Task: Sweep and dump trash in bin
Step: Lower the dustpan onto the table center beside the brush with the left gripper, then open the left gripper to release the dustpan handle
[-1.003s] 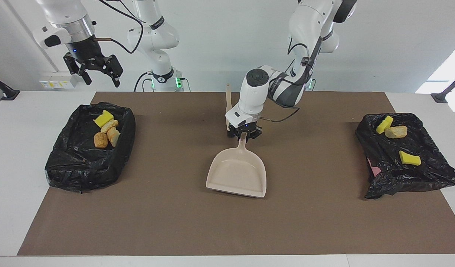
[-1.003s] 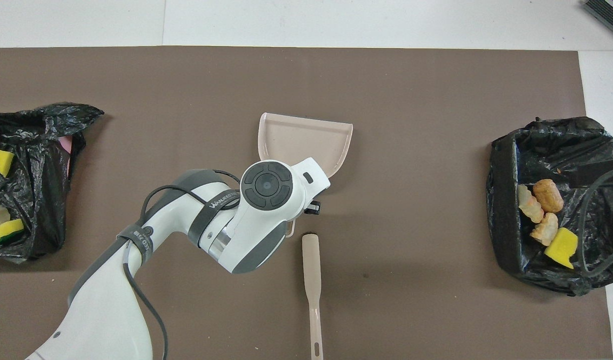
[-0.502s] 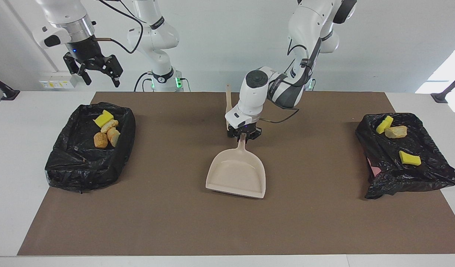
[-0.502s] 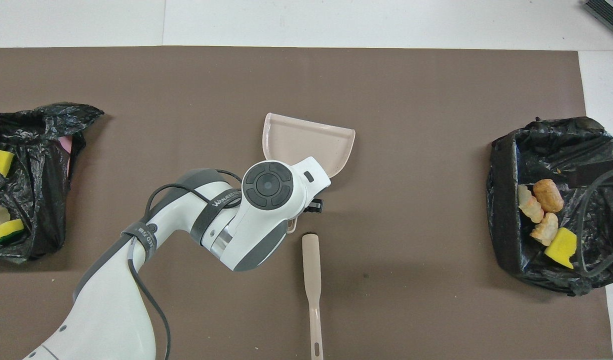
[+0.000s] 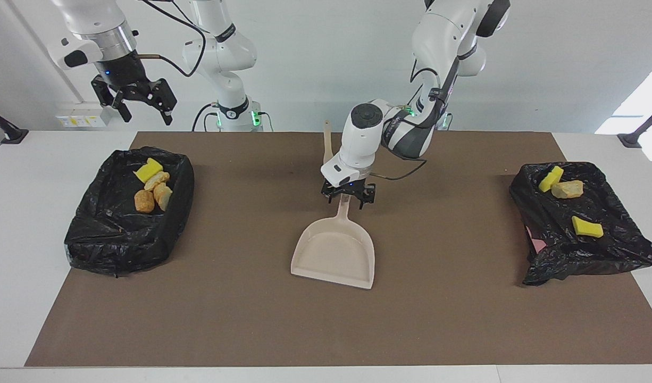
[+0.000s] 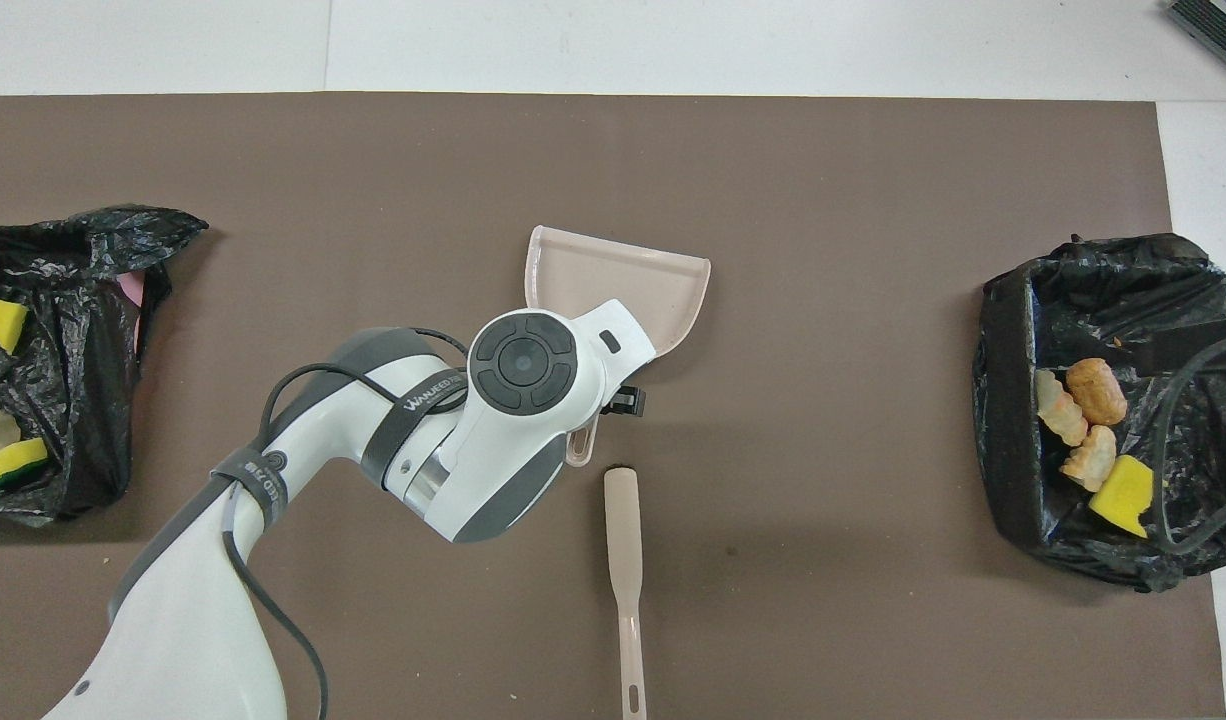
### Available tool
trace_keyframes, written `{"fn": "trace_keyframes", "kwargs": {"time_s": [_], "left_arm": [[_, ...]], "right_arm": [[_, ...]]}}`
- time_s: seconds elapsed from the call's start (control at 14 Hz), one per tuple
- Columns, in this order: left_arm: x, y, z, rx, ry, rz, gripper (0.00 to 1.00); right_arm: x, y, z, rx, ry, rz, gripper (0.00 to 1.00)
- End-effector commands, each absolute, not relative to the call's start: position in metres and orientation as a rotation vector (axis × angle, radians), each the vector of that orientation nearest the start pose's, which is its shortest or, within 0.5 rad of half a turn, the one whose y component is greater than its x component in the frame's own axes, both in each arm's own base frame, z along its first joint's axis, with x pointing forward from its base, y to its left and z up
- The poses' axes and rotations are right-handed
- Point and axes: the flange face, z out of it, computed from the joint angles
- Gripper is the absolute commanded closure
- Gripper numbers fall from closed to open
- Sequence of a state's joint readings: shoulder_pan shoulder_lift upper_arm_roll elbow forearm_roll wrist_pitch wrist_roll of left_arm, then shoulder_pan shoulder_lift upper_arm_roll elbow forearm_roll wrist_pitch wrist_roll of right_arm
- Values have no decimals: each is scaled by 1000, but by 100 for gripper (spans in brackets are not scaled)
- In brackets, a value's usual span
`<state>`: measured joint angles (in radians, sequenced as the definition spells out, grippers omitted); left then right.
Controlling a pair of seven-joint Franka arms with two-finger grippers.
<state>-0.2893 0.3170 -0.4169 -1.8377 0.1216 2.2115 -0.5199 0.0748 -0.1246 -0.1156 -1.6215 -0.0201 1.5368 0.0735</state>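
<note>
Brown mat [image 5: 251, 319]: two black bins [image 5: 129, 213] [image 5: 581, 223] hold trash [image 5: 155, 186].

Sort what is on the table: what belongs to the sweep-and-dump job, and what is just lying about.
Job: trash pieces, all in two black-lined bins; dustpan; brush; left gripper open over the dustpan handle.
Lying about: brown mat; right gripper waits, raised.

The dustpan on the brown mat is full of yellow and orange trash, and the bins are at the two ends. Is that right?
Not quite. The facing view shows the dustpan empty. The trash already lies in the two black-lined bins at the ends of the mat.
</note>
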Motion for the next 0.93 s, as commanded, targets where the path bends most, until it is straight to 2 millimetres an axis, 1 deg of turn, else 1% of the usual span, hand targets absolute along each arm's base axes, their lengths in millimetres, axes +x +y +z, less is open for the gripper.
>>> {"fn": "trace_keyframes", "kwargs": {"time_s": [0.0,0.07,0.21,0.43,0.5,0.65,0.86], "left_arm": [[503,-374,396,-3151,324,-85,0],[514,-362,401,-3153,286,-81,0],[527,-340,412,-3142,221,-55,0],[540,-302,425,-3120,129,-15,0],[550,-283,425,-3119,150,-11,0],[565,-247,430,-3103,273,7,0],[589,-194,446,-3092,353,21,0]], "right_arm": [[505,-28,666,-3134,154,-66,0],[505,-28,666,-3134,154,-66,0],[505,-28,666,-3134,154,-66,0],[505,-29,666,-3134,156,-66,0],[505,-29,666,-3134,156,-66,0],[505,-29,666,-3134,156,-66,0],[505,-28,666,-3134,154,-66,0]]}}
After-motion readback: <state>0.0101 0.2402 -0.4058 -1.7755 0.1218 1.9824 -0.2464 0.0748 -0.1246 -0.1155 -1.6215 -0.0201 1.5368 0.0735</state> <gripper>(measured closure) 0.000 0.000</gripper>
